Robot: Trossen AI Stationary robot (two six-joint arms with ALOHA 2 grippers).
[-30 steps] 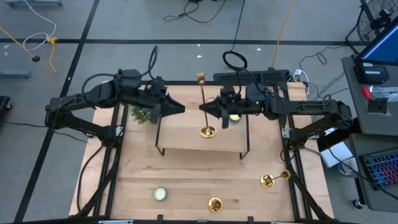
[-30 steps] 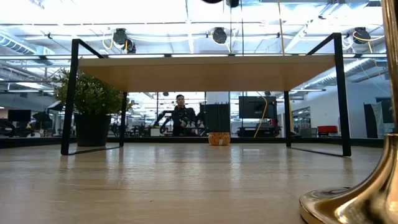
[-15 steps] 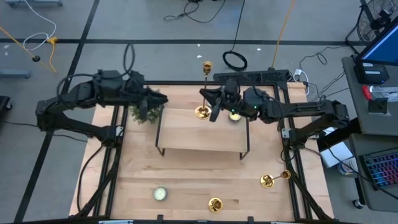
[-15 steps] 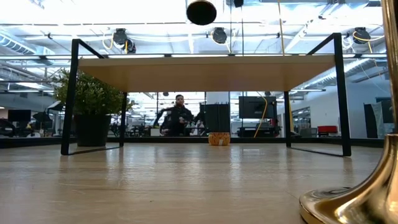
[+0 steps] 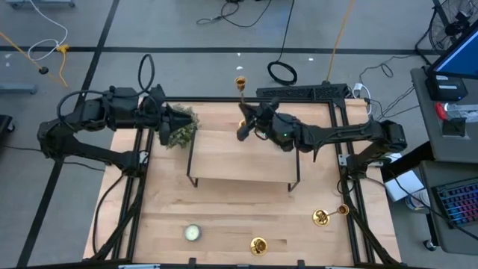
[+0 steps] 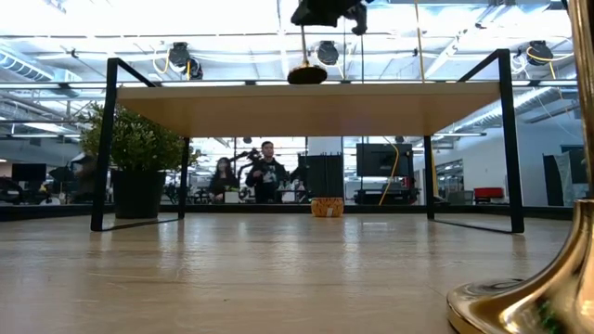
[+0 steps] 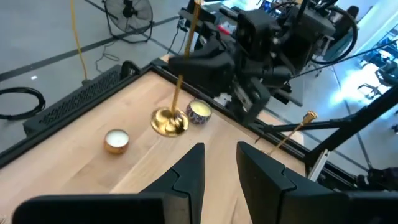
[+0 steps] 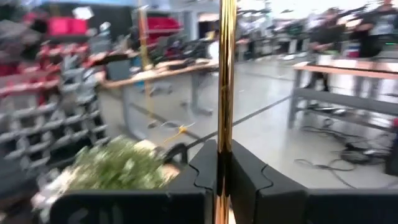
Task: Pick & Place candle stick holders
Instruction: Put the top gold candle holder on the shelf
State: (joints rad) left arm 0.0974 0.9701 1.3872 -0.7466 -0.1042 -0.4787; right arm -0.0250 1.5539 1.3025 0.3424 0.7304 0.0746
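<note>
My right gripper (image 5: 244, 127) is shut on a tall gold candle stick holder (image 7: 177, 93) over the far part of the wooden shelf (image 5: 239, 161). The holder stands upright, with its cup top (image 5: 240, 82) up and its round base (image 6: 306, 74) at the shelf top. I cannot tell whether the base rests on the shelf. My left gripper (image 5: 174, 121) is open and empty over the green plant (image 5: 179, 131) at the shelf's left. A second holder (image 5: 258, 245) stands near the front edge. A third holder (image 5: 328, 215) stands upright at the right. My right gripper pinches the holder's thin stem (image 8: 225, 124) between its two fingers, some way above the base. The fingers (image 7: 205, 62) come level from the table's right side and lie across the stem. The holder is upright, its base (image 7: 168, 121) at the shelf's surface.
Two tealight candles (image 7: 199, 112) (image 7: 116, 140) sit on the shelf beside the holder's base. Another tealight (image 5: 193, 232) lies on the table at the front left. The shelf's black legs (image 6: 104, 139) stand on the table. People show in the room beyond (image 6: 267, 172).
My right gripper has carried the holder toward the table's far edge and lowered it until its base reaches the shelf top. My left gripper has drawn back toward the table's left edge, over the plant.
</note>
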